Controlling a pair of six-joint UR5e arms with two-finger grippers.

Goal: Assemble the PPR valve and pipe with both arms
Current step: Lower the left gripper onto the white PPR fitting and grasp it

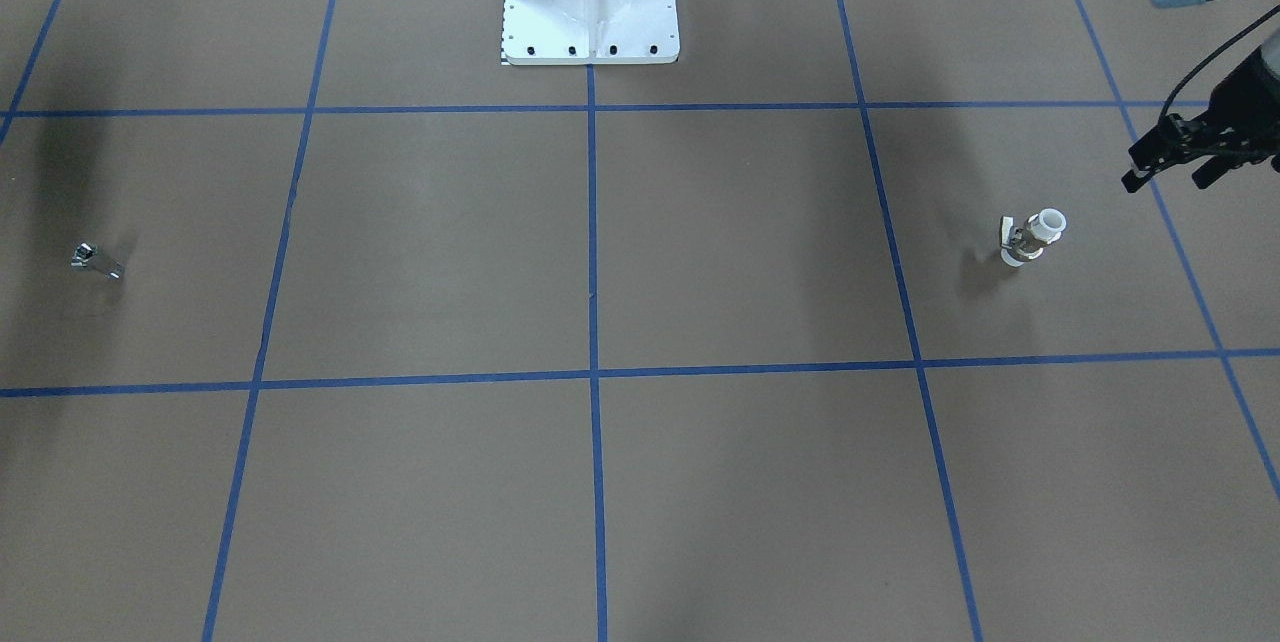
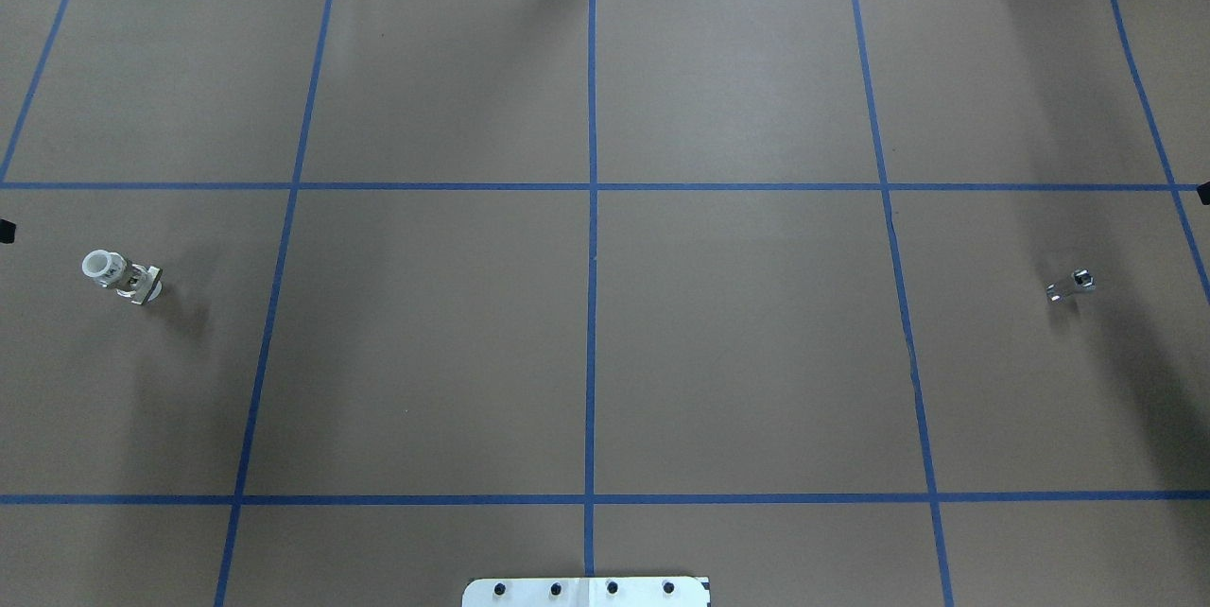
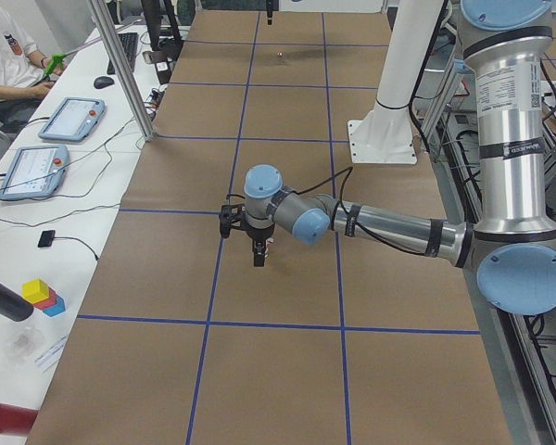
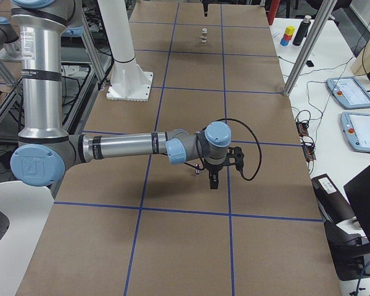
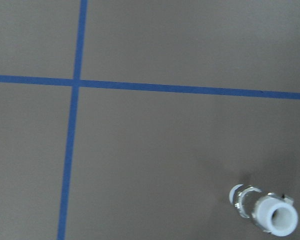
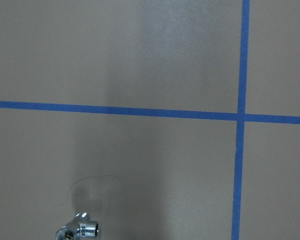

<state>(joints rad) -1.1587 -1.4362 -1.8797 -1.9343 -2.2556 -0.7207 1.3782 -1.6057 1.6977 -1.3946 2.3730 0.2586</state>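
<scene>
Left gripper (image 1: pixel 1165 182): black, two fingers spread apart with nothing between them, hanging above the table (image 1: pixel 750 252) on the left arm (image 3: pixel 389 225). Valve (image 1: pixel 1030 237): near this gripper, lower and toward the table's middle from it, clear of the fingers. It stands on one white end on the brown cover with the other hollow end up, and has a metal band and small lever at mid-height. Right gripper (image 4: pixel 213 176): black, pointing down above the table on the right arm (image 4: pixel 123 147); its fingers are spread apart. Pipe (image 1: pixel 95 260): small chrome stub on the table below this gripper, not touching it, seen at the bottom edge of the right wrist view. Valve and pipe: well apart, at opposite ends of the table. Pedestal (image 1: pixel 590 2): white, bolted, at the robot's edge between the arms. Tape lines (image 1: pixel 592 222): blue, gridding the cover.
</scene>
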